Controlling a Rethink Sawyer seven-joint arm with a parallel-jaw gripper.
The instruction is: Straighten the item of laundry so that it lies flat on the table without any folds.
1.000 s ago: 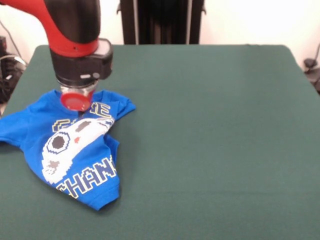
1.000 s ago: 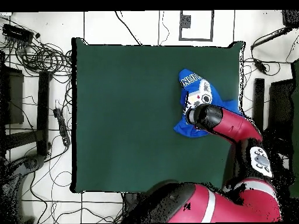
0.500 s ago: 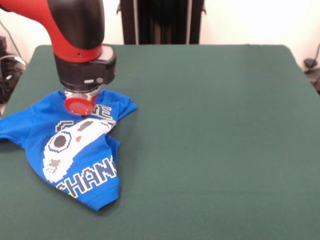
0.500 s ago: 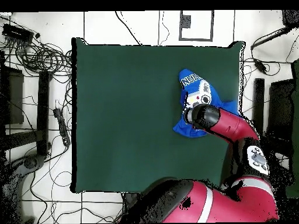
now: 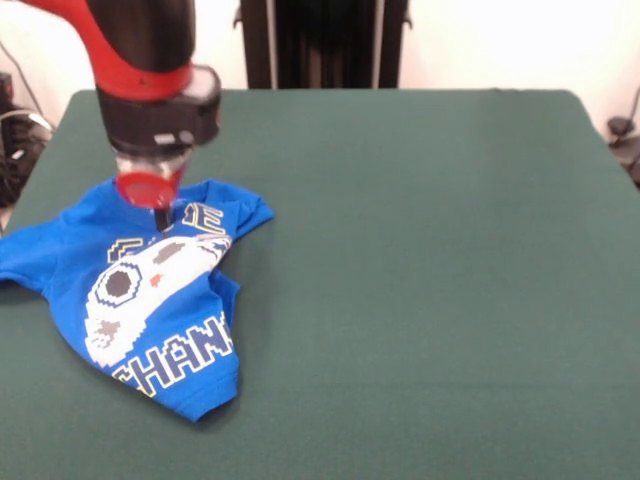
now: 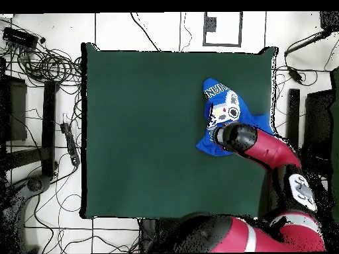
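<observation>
Since 0.5 s ago my red and black arm has lifted a little and shifted toward the shirt's collar end. Claw (image 5: 163,218) hangs just above the small bright blue short-sleeved T-shirt (image 5: 140,290); 1 dark tip shows under the red disc, and I cannot tell whether it is spread or pinching. Shirt lies print-up near 1 side edge of the large flat dark green fabric table (image 5: 420,280), soft and rumpled, its right side folded inward, hem curled.
</observation>
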